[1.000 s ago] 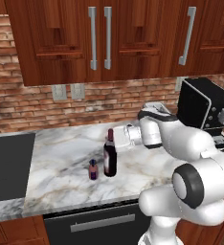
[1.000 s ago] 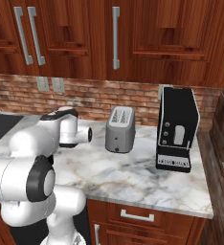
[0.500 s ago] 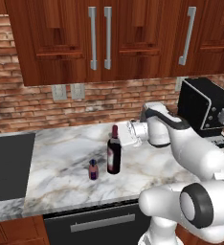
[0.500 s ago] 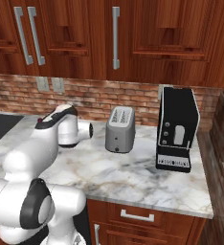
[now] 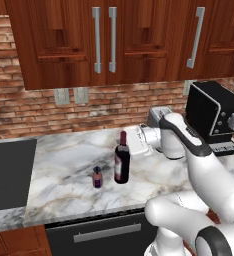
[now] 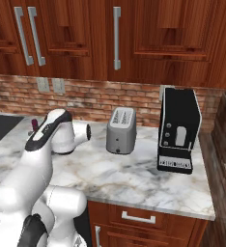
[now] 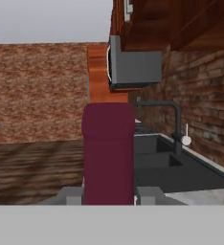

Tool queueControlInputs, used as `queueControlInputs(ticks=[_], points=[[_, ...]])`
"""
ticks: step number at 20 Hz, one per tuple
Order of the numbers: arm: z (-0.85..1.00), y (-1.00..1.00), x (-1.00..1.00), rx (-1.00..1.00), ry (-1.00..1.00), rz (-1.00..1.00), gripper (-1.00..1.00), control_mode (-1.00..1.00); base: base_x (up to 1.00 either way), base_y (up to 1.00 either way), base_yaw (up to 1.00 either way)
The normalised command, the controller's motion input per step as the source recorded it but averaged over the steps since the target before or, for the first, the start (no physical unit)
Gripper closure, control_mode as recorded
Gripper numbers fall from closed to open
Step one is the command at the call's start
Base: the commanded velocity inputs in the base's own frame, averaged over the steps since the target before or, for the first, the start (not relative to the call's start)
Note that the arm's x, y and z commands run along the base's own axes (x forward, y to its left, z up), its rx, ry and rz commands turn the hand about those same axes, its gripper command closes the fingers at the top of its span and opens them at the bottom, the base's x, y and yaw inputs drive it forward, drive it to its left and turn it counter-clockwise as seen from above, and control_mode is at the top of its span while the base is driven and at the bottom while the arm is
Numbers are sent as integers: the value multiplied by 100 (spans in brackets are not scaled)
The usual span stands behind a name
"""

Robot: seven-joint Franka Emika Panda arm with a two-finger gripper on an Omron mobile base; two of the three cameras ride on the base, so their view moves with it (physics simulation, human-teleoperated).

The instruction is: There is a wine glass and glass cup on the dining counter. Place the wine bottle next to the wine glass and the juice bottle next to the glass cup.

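Note:
The wine bottle (image 5: 121,165) hangs upright just above the marbled wall-side counter (image 5: 64,160), tall and dark with a dark red neck. My gripper (image 5: 127,142) reaches in from the right and is shut on that neck. In the hand view the red neck (image 7: 108,153) fills the space between my fingertips (image 7: 150,195). Its red cap (image 6: 34,124) peeks out behind my arm in the right base view. The small pinkish juice bottle (image 5: 97,177) stands just left of the wine bottle, untouched. The wine glass, the glass cup and the dining counter are out of view.
A grey toaster (image 6: 121,130) and a black coffee machine (image 6: 178,130) stand to the right along the brick wall. A dark cooktop (image 5: 9,175) lies at the left. Wooden cabinets hang overhead. A sink with a dark faucet (image 7: 173,119) lies beyond the bottle.
The wine bottle has shifted slightly to the right with my gripper on its neck, and my elbow has swung down. The juice bottle has stayed put.

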Motion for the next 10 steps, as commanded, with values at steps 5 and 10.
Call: queueControlInputs(ticks=[5, 10], points=[[15, -5, -25, 0, 2, -3, 100, -100, 0, 0, 0], [2, 0, -5, 0, 0, 0, 100, -100, 0, 0, 0]])
